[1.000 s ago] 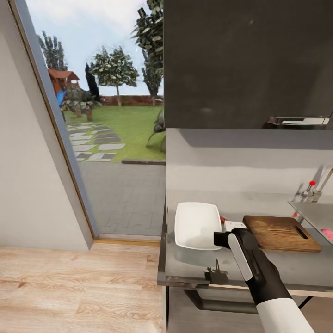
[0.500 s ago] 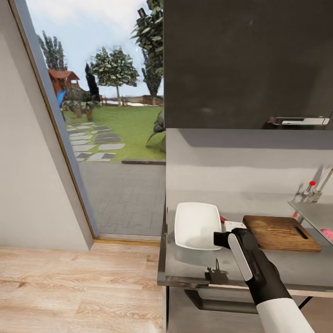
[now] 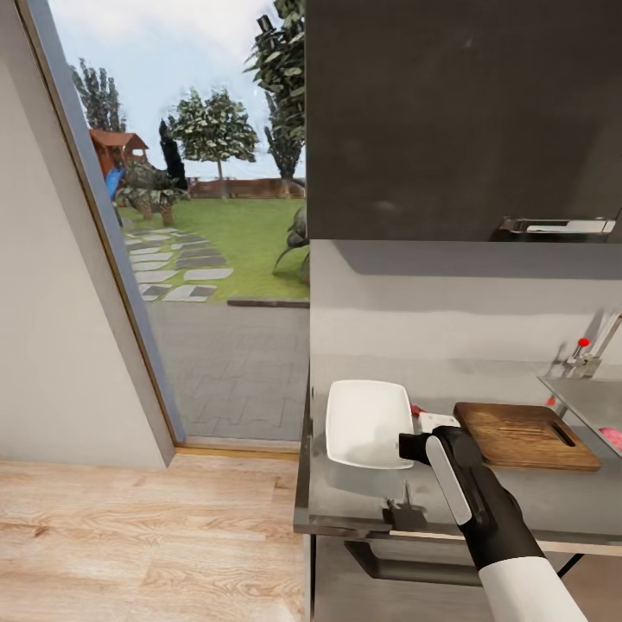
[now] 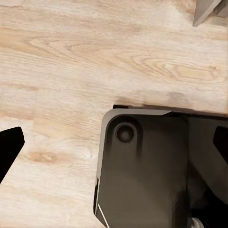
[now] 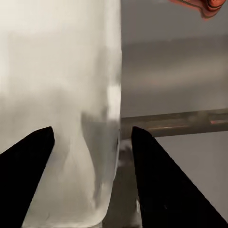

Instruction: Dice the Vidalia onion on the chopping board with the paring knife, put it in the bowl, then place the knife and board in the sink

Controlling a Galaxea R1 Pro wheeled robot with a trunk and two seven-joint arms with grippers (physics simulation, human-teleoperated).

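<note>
The white bowl (image 3: 363, 419) sits on the grey countertop (image 3: 553, 505) near its left end. My right gripper (image 3: 404, 447) is at the bowl's right rim. In the right wrist view the bowl's wall (image 5: 61, 95) lies between its spread fingers (image 5: 164, 185), so it is open. A red end of the paring knife (image 3: 416, 409) (image 5: 202, 5) peeks out between the bowl and the brown chopping board (image 3: 523, 434). A pink bit of the Vidalia onion (image 3: 612, 436) shows in the sink (image 3: 580, 399) at the frame's right edge. My left gripper (image 4: 114, 142) hangs open above the wooden floor.
A dark wall cabinet (image 3: 458, 112) with a metal handle (image 3: 553, 226) hangs over the countertop. The tap's red knob (image 3: 584, 343) stands behind the sink. The countertop's left end (image 3: 302, 484) borders wooden floor (image 3: 130, 536) and a tall glass door (image 3: 207, 259). My own base (image 4: 152, 171) is under the left wrist.
The bowl's near edge sits slightly lower in the picture and the pale reflection under it has grown. The right arm looks unmoved.
</note>
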